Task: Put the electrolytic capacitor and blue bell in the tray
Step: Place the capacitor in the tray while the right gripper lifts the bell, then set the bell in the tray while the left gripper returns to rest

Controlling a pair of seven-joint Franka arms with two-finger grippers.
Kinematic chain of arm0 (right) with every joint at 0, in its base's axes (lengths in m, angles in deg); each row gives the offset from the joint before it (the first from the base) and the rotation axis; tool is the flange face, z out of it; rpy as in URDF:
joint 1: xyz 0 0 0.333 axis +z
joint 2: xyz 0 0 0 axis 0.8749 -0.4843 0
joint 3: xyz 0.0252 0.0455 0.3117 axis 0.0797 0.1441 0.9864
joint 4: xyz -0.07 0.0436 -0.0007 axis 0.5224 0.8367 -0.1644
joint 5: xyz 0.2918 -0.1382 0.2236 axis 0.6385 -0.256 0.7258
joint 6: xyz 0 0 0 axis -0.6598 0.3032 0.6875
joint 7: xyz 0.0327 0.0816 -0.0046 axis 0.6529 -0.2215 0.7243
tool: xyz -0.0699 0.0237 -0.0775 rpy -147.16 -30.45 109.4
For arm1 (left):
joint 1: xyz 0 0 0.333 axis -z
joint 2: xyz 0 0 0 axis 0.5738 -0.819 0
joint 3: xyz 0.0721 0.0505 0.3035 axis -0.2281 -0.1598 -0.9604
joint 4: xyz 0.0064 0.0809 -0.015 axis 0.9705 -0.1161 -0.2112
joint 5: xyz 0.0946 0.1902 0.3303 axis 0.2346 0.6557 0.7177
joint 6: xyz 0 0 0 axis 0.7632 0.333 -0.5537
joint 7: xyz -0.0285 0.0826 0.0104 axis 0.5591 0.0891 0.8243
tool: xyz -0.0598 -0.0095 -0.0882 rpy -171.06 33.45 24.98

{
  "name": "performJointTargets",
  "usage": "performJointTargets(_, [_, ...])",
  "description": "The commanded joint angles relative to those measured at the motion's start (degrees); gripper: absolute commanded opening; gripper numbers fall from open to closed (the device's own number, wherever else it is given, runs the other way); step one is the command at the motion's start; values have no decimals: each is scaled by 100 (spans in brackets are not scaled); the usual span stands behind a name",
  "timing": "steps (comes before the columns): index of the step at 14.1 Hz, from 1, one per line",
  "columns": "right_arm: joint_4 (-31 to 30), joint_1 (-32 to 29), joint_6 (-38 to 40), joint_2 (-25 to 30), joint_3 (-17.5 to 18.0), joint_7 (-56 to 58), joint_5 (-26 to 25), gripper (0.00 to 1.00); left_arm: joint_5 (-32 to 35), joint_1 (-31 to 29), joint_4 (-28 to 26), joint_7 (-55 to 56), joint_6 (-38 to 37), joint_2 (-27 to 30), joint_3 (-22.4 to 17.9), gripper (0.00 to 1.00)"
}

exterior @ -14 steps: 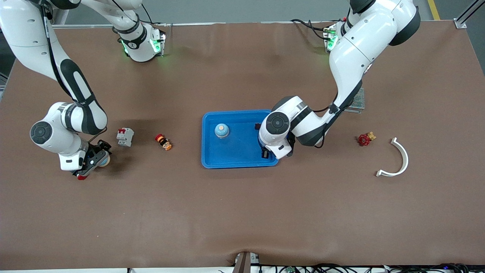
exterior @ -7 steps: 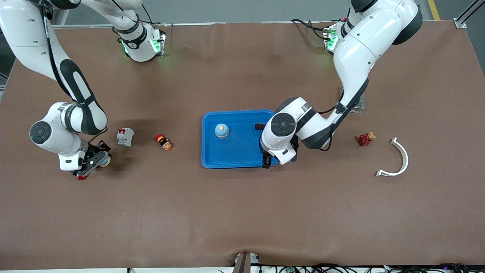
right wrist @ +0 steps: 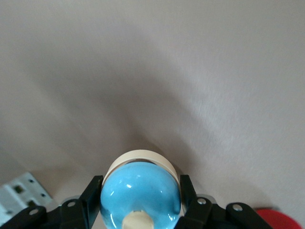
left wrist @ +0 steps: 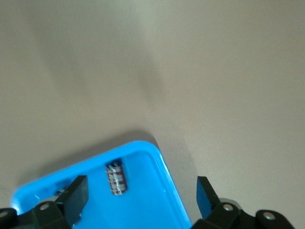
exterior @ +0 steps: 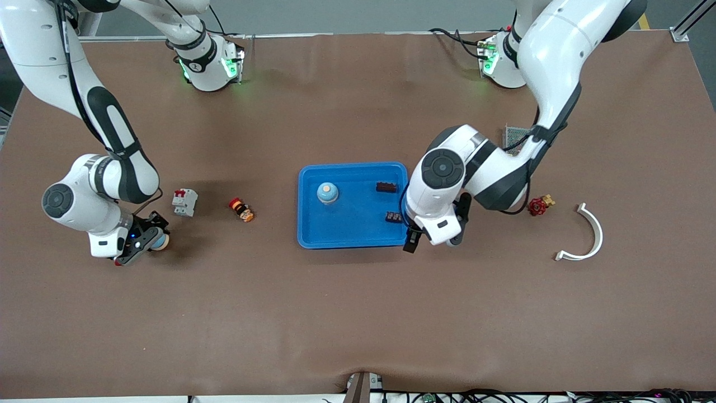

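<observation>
Over at the right arm's end of the table, my right gripper (exterior: 146, 242) pinches the blue bell (right wrist: 140, 193); lift straight, carry toward 3 o'clock into the tray (exterior: 313, 238), clear of the capacitor (exterior: 393, 216); left gripper (exterior: 430, 238) spread

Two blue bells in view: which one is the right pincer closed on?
The blue bell outside the tray, at the right arm's end; the right pincer grips it.

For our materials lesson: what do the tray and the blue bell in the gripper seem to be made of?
Tray: probably moulded plastic, smooth and slightly glossy, judging by its uniform bright blue and rounded rim.
Blue bell: glossy dome with bright highlights, perhaps painted metal or plastic, on a cream base.
</observation>
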State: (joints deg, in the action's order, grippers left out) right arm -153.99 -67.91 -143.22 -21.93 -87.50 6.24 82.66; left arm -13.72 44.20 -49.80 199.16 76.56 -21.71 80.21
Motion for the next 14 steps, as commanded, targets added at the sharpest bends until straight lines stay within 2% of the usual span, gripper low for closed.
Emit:
performJointTargets(1, [362, -7, 597, 265, 248, -308, 146, 50, -2, -188, -147, -1064, -584, 570, -40, 100])
performJointTargets(3, [600, 212, 1000, 424, 293, -993, 137, 50, -81, -399, -147, -1811, -980, 843, -31, 100])
performJointTargets(6, [1187, 686, 2001, 530, 284, -2231, 128, 50, -178, -741, -183, -2612, -1359, 1168, 100, 100])
performJointTargets(8, [1487, 1064, 2381, 530, 284, -3136, 102, 50, -519, -909, -182, -2991, -1500, 1370, 100, 100])
performJointTargets(14, [1778, 2250, 2383, 477, 284, -5957, 128, 50, -626, -1594, -156, -5396, -2045, 2047, 92, 100])
